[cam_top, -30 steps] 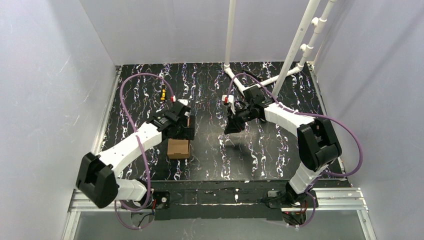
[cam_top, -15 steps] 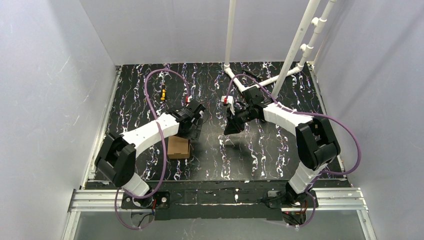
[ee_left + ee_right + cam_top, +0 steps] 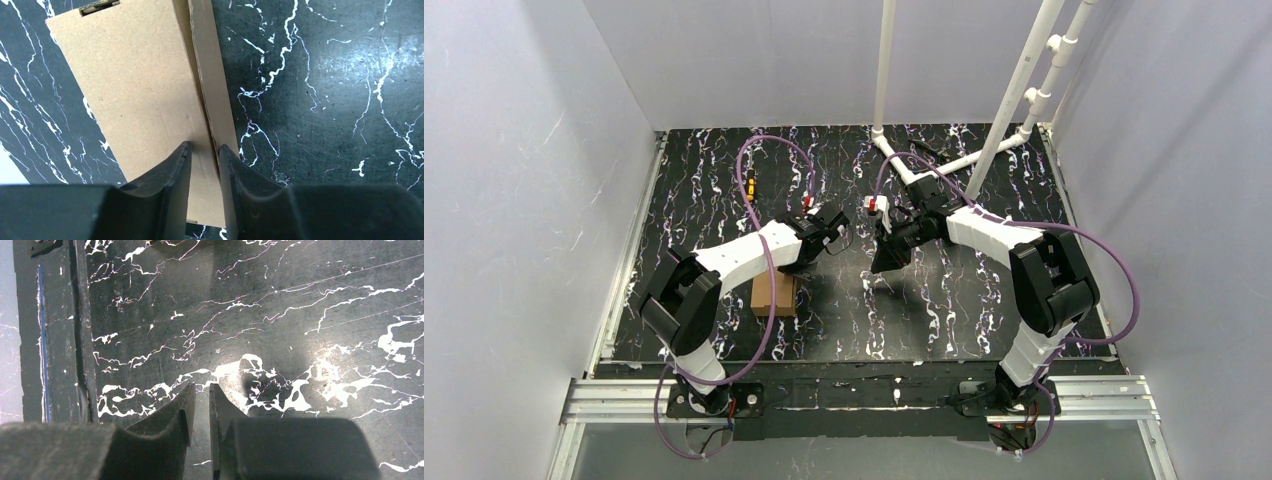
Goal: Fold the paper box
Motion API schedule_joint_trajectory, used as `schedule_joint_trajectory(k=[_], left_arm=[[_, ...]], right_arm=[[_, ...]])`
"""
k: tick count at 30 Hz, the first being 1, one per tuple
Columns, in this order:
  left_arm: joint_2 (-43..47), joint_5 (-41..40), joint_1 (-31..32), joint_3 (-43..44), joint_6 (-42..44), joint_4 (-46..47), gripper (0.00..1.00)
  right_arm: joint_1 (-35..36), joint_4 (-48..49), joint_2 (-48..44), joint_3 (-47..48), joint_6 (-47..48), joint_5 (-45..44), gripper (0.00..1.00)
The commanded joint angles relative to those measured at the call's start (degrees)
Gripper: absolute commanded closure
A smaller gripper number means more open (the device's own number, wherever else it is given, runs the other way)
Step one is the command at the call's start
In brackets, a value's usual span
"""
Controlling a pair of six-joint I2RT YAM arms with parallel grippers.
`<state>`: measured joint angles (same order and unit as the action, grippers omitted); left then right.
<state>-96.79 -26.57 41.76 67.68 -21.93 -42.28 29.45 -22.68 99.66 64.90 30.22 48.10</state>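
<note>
Even overhead light; sharp; faint glare

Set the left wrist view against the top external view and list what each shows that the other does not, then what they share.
Only the left wrist view shows the paper box's top close up: the seam where one flap edge meets the top panel, a slot at its far end, and the left gripper's nearly closed fingertips just above that seam, gripping nothing.

Only the top external view shows both arms whole, the right gripper over bare table, the white pipe frame and a small yellow object at the back.

Both show the box lying closed on the black marbled table.
</note>
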Motion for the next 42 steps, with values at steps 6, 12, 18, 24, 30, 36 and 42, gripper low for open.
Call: schedule_joint_trajectory(k=[6, 12, 18, 24, 30, 36, 42], left_arm=[[-0.2, -3.1, 0.1, 0.6, 0.3, -0.5, 0.89], [1.3, -2.9, 0.1, 0.3, 0.7, 0.1, 0.92], [6.1, 0.3, 0.2, 0.7, 1.5, 0.1, 0.87], [12.9, 2.1, 0.0, -2.1, 2.3, 1.6, 0.55], [13.3, 1.0, -0.3, -5.8, 4.0, 3.0, 0.16], [7.8, -5.0, -0.4, -5.5, 4.1, 3.6, 0.19], [2.5, -7.9, -0.5, -4.5, 3.0, 4.1, 0.38]], right_arm=[[0.5, -1.3, 0.4, 1.2, 1.0, 0.5, 0.76], [0.5, -1.4, 0.5, 1.3, 1.0, 0.6, 0.76], [0.5, -2.0, 0.2, 1.5, 1.6, 0.7, 0.76], [0.5, -2.0, 0.1, 1.5, 1.6, 0.7, 0.76], [0.5, -2.0, 0.0, 1.5, 1.6, 0.8, 0.76], [0.5, -2.0, 0.2, 1.4, 1.6, 0.7, 0.76], [0.5, -1.9, 0.5, 1.4, 1.6, 0.6, 0.76]])
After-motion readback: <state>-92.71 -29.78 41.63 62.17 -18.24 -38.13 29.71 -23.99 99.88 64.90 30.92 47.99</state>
